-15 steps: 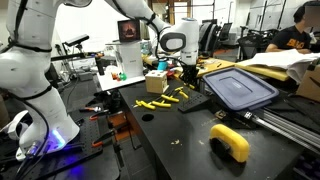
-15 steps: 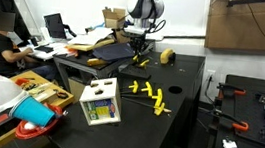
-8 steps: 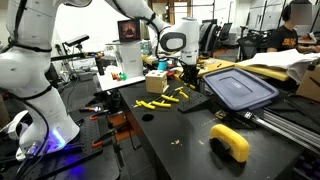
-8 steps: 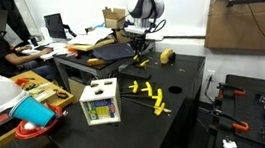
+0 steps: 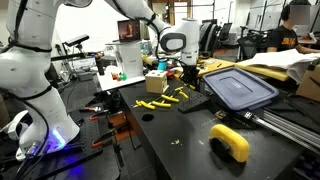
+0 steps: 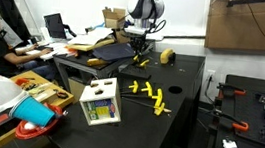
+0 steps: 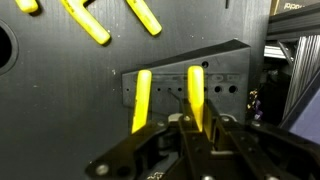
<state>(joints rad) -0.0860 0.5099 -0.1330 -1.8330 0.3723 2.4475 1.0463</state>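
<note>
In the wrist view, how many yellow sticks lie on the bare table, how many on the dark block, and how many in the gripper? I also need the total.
Yellow sticks on the bare table: 3, all cut off by the top edge
Yellow stick on the dark block: 1
Yellow stick in the gripper: 1
Total: 5

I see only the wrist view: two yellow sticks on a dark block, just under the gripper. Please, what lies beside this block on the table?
Observer: A large grey-blue lid lies flat beside the gripper.
Operator: Is something else near the table edge?
Observer: Yes. A thick yellow curved piece lies alone near the front edge of the table.
Operator: Is anybody close to the arm?
Observer: A person sits some way off, beyond the table, not at it.
</note>
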